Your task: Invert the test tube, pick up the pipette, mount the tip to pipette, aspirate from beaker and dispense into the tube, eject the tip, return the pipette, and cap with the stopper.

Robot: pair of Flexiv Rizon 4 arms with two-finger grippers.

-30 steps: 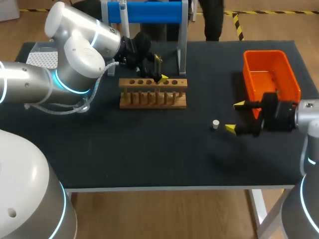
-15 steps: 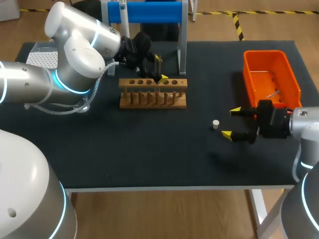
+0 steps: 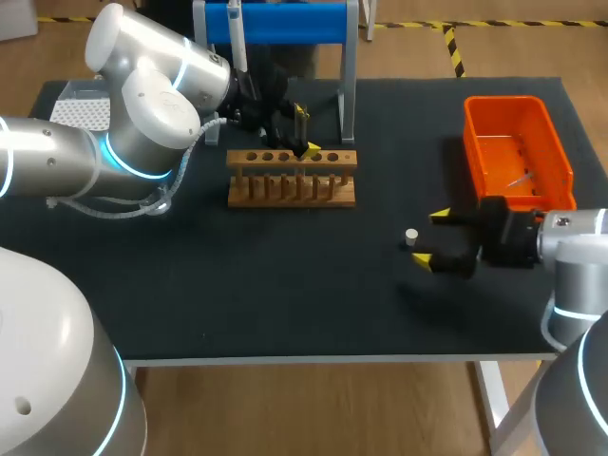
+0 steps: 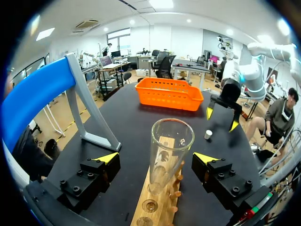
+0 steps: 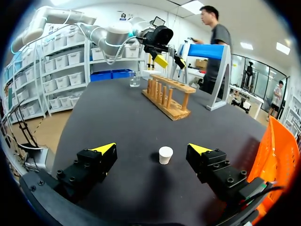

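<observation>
Gaping, right claw (image 5: 153, 149) has stopper (image 5: 165, 154) at 12 o'clock; likely light, tippy; pinch its sides; left claw (image 4: 157, 157) open too.

orange bin (image 3: 503, 142), wooden rack (image 3: 292, 199), black table (image 3: 285, 285)

My head camera looks down from above and behind on the whole table (image 3: 285, 285). Left wrist camera sits close over the rack (image 4: 162, 203), facing the stopper (image 4: 208, 134); right wrist looks back, stopper just ahead, rack beyond.
</observation>
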